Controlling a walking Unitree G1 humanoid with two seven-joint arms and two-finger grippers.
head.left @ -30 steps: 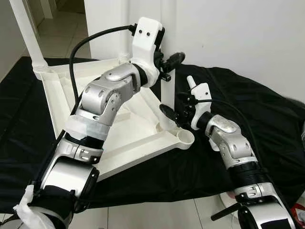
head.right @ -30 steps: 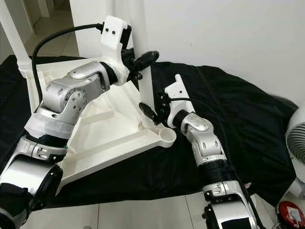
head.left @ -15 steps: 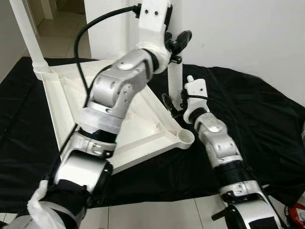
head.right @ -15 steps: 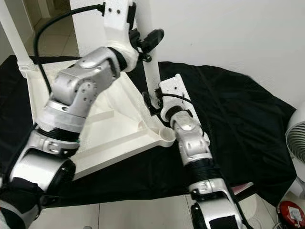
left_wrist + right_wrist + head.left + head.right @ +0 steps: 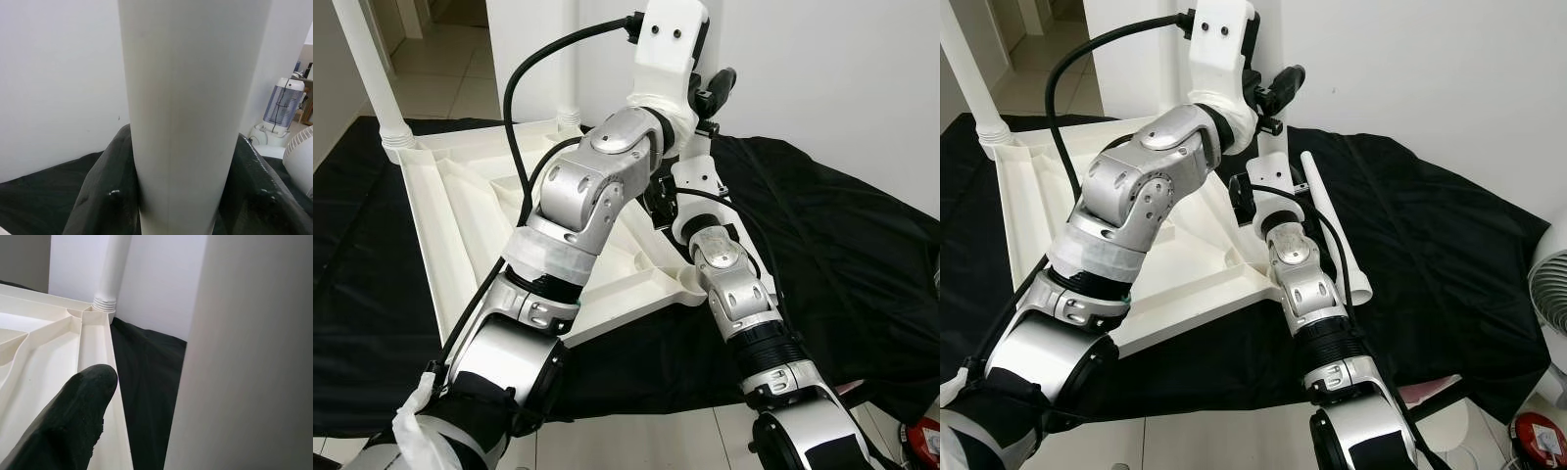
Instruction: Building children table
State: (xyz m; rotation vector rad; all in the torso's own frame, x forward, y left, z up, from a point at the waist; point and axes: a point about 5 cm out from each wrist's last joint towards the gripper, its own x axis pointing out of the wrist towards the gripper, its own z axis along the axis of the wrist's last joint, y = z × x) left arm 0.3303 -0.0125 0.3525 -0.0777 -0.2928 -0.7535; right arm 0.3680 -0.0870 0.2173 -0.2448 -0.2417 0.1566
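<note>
Tabletop, white and flipped underside-up, was laid on a black cloth on a table, with one leg already seen standing in the far-left corner socket and another near the back corner. A loose leg was seen lying on the cloth just beside the near-right corner. Left gripper was raised high over the right side of the tabletop, fingers closed around a white leg, held roughly upright as judged from the left wrist view. Right gripper was placed low beside the same leg; one black finger was visible next to the leg surface, but whether it was clamped or spread could not be told. For this step, the leg should be kept vertical, its lower end centred over the open corner socket before being lowered, and steadied low by the right gripper so that cross-threading is avoided.
</note>
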